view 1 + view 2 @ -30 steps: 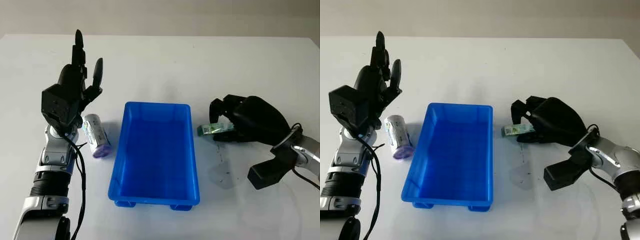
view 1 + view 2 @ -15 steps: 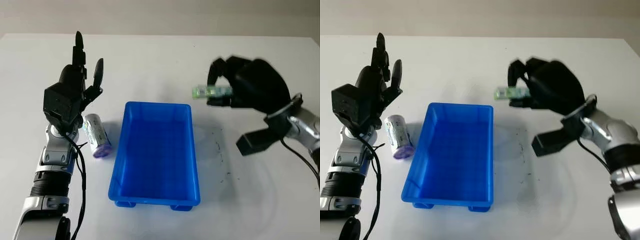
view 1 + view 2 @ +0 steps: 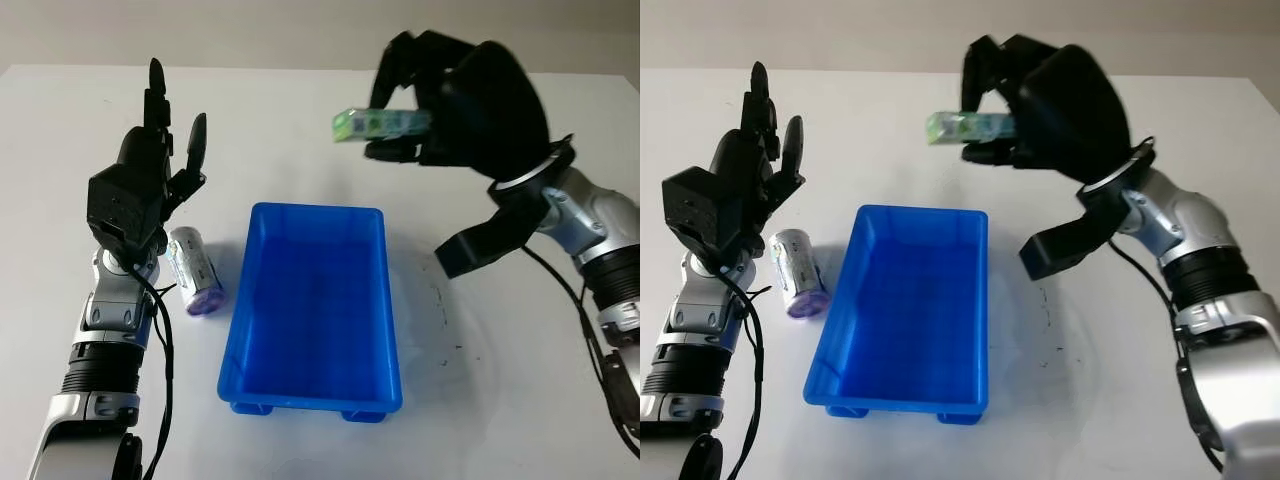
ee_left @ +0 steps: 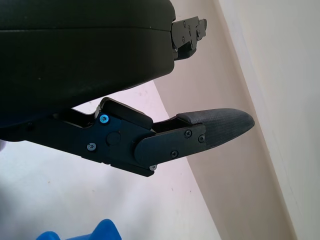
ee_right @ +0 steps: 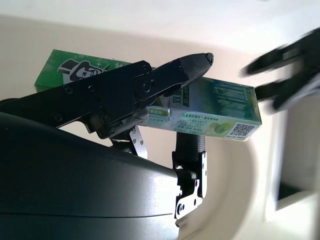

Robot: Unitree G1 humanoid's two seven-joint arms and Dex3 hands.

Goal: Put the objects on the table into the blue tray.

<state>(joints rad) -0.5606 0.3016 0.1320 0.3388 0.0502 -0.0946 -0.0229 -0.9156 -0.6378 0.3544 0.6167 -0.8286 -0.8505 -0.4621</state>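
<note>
the right hand [image 3: 455, 95] is pinching a green box [image 3: 380, 124] between its fingers [image 5: 165, 75]; the left hand [image 3: 140, 185] is hovering open, beside a can [image 3: 193, 271].

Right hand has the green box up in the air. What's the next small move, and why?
Probably lower the right hand toward you until it is over the blue tray, then release. The green box it holds hangs beyond the tray's far rim, so dropping now would likely miss. The open left hand waits beside the white canister.

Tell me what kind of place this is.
Probably a robot lab test bench: a bare white table holding a blue tray, a small canister, and the right hand gripping a green box.
</note>
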